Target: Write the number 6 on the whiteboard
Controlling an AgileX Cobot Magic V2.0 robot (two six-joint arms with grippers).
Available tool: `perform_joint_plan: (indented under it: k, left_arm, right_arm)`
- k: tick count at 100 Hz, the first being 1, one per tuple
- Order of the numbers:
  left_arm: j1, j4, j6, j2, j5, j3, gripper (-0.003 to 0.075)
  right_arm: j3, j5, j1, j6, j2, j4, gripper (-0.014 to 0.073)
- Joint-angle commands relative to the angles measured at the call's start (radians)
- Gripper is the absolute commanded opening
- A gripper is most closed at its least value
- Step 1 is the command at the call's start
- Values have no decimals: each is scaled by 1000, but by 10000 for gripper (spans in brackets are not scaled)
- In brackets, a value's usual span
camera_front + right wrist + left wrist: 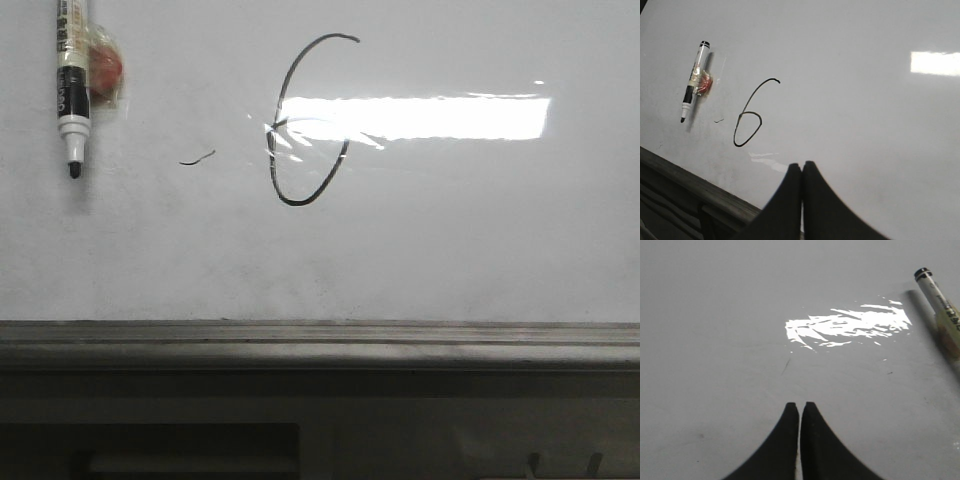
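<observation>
The number 6 [300, 125] is drawn in thin black line on the whiteboard [450, 240]; a bright glare hides part of its loop in the front view. It shows whole in the right wrist view [749, 117]. A black-and-white marker [70, 85] with red tape lies on the board at the upper left, uncapped, tip toward the near ledge; it also shows in the right wrist view [692, 89] and the left wrist view [942, 307]. My left gripper [800, 405] is shut and empty over bare board. My right gripper [801, 164] is shut and empty, near the ledge.
A short black squiggle [197, 157] sits between the marker and the 6. A grey metal ledge [320, 340] runs along the board's near edge, with dark structure below it. Neither arm shows in the front view.
</observation>
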Motion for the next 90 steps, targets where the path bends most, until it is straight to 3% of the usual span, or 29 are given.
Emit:
perform_joint_plan:
  k: [1, 32, 90]
  left_arm:
    - [15, -4, -13, -33, -78, 50, -20]
    - [60, -25, -13, -33, -55, 50, -20]
    - [55, -31, -13, -33, -29, 49, -20]
  right_arm:
    - [-26, -77, -6, -8, -13, 8, -65]
    - [-26, -77, -6, -8, -13, 8, -65]
    - [-26, -77, -6, -8, -13, 8, -65]
